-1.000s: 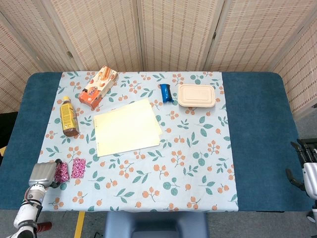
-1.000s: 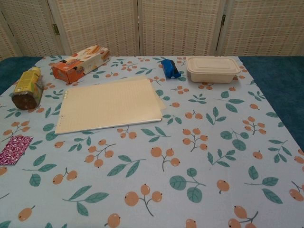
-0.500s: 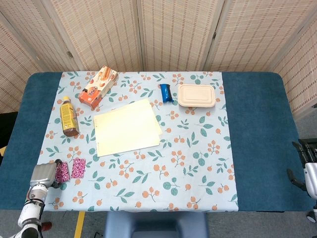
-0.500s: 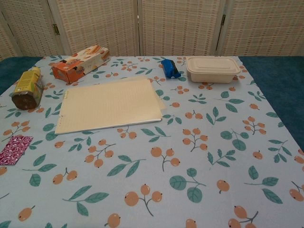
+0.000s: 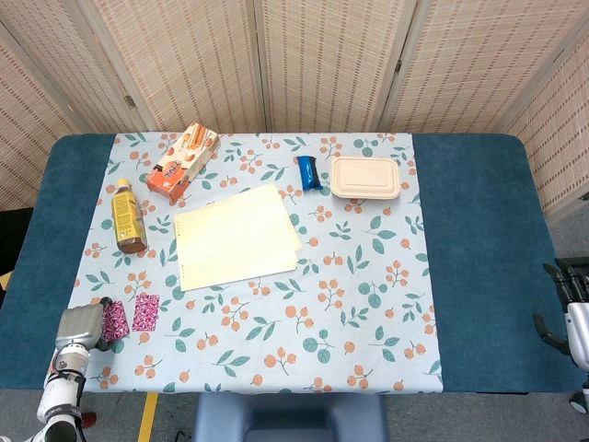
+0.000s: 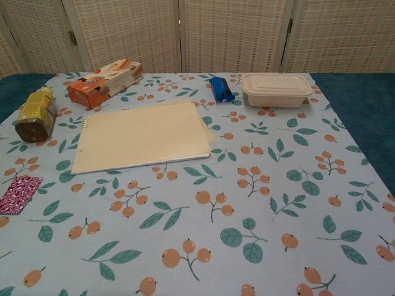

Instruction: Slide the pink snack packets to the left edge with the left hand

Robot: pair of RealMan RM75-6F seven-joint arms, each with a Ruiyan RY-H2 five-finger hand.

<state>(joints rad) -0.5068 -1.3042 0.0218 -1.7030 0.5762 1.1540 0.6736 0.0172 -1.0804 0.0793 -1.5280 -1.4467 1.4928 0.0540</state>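
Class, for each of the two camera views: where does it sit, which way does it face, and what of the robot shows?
Head view: high, facing down on the blue-clothed table; left hand beside the pink snack packets, right hand at the edge.
Chest view: low, facing across the tabletop toward the woven screens; no robot parts.
Shared: cream paper pad, beige lidded container.

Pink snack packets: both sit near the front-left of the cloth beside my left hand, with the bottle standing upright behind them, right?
Not quite. The bottle lies on its side, as the head view shows. The pink snack packets do sit front-left beside the left hand.
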